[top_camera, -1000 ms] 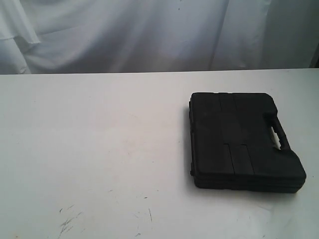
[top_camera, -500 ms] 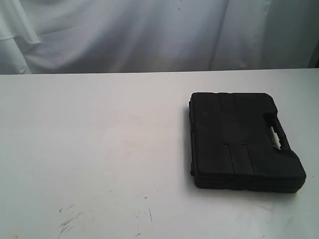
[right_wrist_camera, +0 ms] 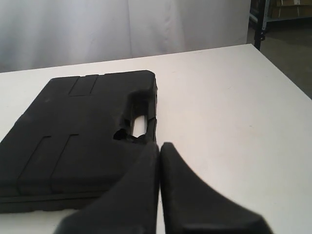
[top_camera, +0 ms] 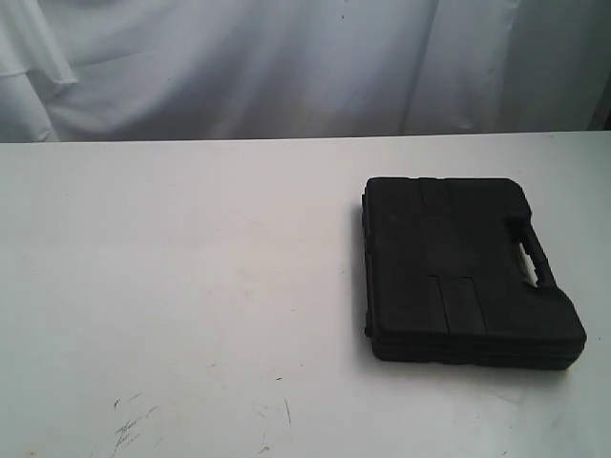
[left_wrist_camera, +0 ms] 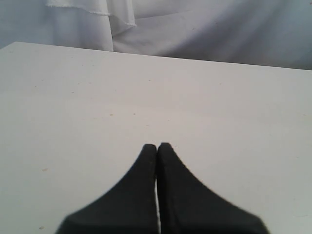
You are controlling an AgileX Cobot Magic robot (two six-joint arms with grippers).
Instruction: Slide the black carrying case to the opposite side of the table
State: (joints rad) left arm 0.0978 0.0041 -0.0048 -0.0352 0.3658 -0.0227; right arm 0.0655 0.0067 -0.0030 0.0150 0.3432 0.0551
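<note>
Case unmoved, flat on table, left hand, right hand closed

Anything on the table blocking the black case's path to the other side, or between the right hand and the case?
Nothing visible. Left of the black case the table shows only flat scuff marks. The shut right hand is near the case's handle, with no object between them.

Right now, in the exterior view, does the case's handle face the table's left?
No, the handle is on the right edge of the case.
</note>
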